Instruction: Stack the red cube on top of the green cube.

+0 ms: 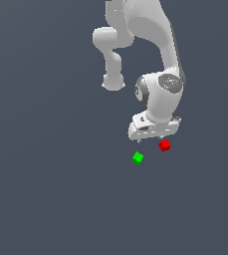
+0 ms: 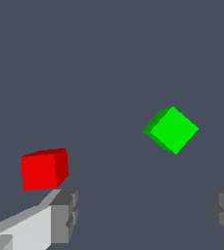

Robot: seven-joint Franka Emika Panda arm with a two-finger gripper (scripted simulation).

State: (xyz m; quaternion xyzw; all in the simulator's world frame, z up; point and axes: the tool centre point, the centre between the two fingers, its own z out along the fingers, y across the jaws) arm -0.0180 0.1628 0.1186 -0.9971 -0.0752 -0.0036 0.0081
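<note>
The red cube (image 1: 164, 145) lies on the grey floor just below the white hand, at its edge toward the exterior view's right. The green cube (image 1: 138, 158) sits a short way off, toward the exterior view's left and lower in that picture, turned diagonally. My gripper (image 1: 155, 135) hovers over the ground close to both. In the wrist view the gripper (image 2: 143, 215) is open with a wide gap and nothing in it. The red cube (image 2: 44, 169) sits just beyond one grey fingertip (image 2: 63, 215), outside the gap. The green cube (image 2: 172, 130) lies farther out, apart from both fingers.
A flat, plain grey floor (image 1: 46, 189) spreads all around the cubes. The arm's white links (image 1: 155, 55) rise above the hand in the exterior view. No other objects show.
</note>
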